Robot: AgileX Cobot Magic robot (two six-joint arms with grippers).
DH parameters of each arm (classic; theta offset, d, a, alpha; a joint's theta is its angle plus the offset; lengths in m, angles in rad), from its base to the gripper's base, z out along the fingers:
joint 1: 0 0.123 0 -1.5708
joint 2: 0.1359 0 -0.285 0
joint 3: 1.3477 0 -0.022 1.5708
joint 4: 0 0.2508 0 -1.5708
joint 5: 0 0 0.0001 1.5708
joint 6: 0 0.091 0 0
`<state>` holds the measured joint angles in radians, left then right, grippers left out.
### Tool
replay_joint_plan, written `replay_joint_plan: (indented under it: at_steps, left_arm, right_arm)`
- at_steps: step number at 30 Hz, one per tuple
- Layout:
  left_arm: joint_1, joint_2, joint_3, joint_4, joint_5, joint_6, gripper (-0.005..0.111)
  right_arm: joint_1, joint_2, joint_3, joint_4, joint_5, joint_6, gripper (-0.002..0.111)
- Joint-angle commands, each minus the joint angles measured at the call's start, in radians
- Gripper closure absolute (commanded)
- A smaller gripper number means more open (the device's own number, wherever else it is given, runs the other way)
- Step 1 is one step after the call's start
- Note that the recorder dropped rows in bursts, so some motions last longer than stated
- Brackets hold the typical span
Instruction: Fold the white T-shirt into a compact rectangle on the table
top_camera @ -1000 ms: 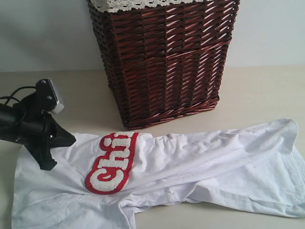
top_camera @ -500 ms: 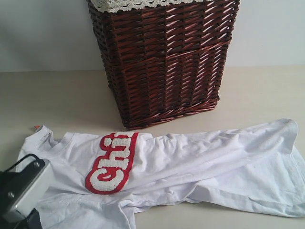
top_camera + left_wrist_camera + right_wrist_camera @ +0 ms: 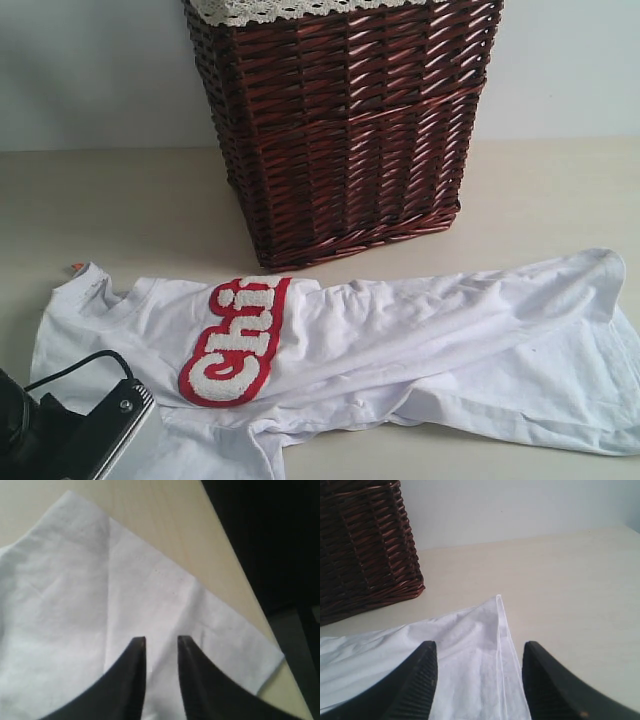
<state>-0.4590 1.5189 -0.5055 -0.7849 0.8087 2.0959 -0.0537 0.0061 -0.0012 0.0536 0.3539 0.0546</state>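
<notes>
The white T-shirt (image 3: pixel 400 330) lies spread and creased across the table (image 3: pixel 120 200), with its red-outlined lettering (image 3: pixel 235 340) facing up and an orange neck tag (image 3: pixel 75 267) at the far left. My left arm (image 3: pixel 70 435) sits low at the front left corner of the exterior view. In the left wrist view my left gripper (image 3: pixel 161 640) hovers over a flat fold of the shirt (image 3: pixel 65 595), jaws a narrow gap apart, gripping nothing. My right gripper (image 3: pixel 479 645) stands open, held well above the table and away from the shirt (image 3: pixel 470 630). It is out of the exterior view.
A tall dark red-brown wicker basket (image 3: pixel 345 120) with white lace trim stands just behind the shirt; it also shows in the right wrist view (image 3: pixel 365 545). The table's front edge (image 3: pixel 235 585) runs close to my left gripper, with dark space beyond it.
My left arm has left the shirt's collar and dropped to the front left corner. The collar lies flat on the table, released. The left jaws have parted slightly. The right gripper is unchanged.
</notes>
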Motion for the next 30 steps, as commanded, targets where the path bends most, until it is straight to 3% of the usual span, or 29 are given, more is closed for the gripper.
replay_joint_plan:
  at_steps: [1, 5, 13, 16, 19, 25, 30]
  left_arm:
    - [-0.007, 0.012, 0.006, -0.005, 0.038, 0.004, 0.059]
    - [-0.007, 0.051, 0.006, 0.022, 0.030, 0.004, 0.059]
    - [-0.007, 0.185, 0.006, 0.020, -0.125, 0.004, 0.063]
    - [-0.007, 0.209, 0.006, 0.018, -0.134, 0.004, 0.078]
    - [-0.007, 0.209, 0.006, 0.014, -0.129, 0.004, 0.107]
    - [-0.007, 0.183, 0.006, -0.018, -0.088, -0.025, 0.107]
    - [0.030, 0.095, -0.026, -0.038, 0.057, -0.081, 0.107]
  right_arm:
    - [-0.005, -0.006, 0.001, -0.003, -0.005, 0.000, 0.057]
    - [-0.005, -0.006, 0.001, -0.003, -0.005, 0.000, 0.057]
    - [-0.005, -0.006, 0.001, -0.003, -0.005, 0.000, 0.057]
    - [-0.005, -0.006, 0.001, -0.001, -0.005, 0.000, 0.057]
    - [-0.005, -0.006, 0.001, -0.001, -0.005, 0.000, 0.057]
    - [-0.005, -0.006, 0.001, -0.001, -0.005, 0.000, 0.057]
    - [-0.005, -0.006, 0.001, -0.003, -0.005, 0.000, 0.057]
